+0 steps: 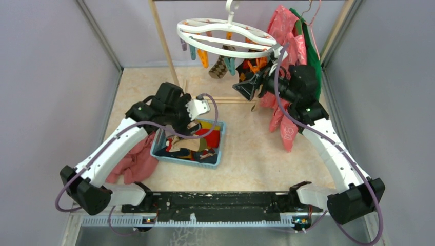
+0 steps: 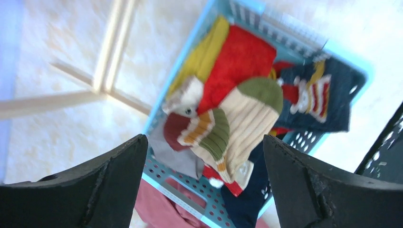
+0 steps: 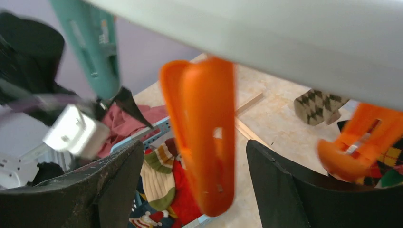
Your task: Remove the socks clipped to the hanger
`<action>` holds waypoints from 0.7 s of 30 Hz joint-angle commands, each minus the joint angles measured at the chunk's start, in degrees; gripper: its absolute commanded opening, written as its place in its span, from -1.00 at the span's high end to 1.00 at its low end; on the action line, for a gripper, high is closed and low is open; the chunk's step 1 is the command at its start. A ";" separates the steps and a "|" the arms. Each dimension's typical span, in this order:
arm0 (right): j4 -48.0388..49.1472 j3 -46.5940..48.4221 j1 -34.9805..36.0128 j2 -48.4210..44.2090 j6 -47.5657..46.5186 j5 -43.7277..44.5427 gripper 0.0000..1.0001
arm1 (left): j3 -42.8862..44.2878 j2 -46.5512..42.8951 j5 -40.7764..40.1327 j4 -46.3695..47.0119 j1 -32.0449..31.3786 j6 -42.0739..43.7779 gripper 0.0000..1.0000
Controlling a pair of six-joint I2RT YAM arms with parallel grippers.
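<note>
My left pincer (image 2: 204,142) stands apart, empty, above socks (image 2: 237,114) in the blue basket (image 1: 159,148), centre-left. My right pincer (image 3: 195,147) stands apart, an orange clip (image 3: 204,137) between its fingers; contact undeterminable. The hanger (image 1: 205,22) is upper centre.

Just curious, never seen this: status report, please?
Left gripper open above basket. Right gripper open, facing orange clip. Argyle sock clipped on hanger. Pink garment hangs close by.

socks (image 1: 197,141) in basket (image 1: 185,159), argyle sock (image 1: 218,67) on hanger (image 1: 210,21)
</note>
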 commanded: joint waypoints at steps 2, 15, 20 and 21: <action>-2.09 4.09 -1.38 -2.48 -6.63 -5.52 -0.63 | 12.38 -2.59 10.85 -1.22 0.15 -3.21 -0.96; -5.21 2.47 -9.04 -5.94 -13.56 -17.51 -0.65 | 23.88 -0.61 -3.54 23.26 0.17 -17.33 -0.79; -7.64 2.36 -12.36 -6.56 -17.63 -19.27 -0.66 | 25.85 2.40 -10.24 29.12 0.10 -21.15 -0.71; -7.70 2.33 -12.85 -6.48 -17.70 -19.44 -0.66 | 26.37 3.18 -10.85 30.47 0.12 -21.83 -0.68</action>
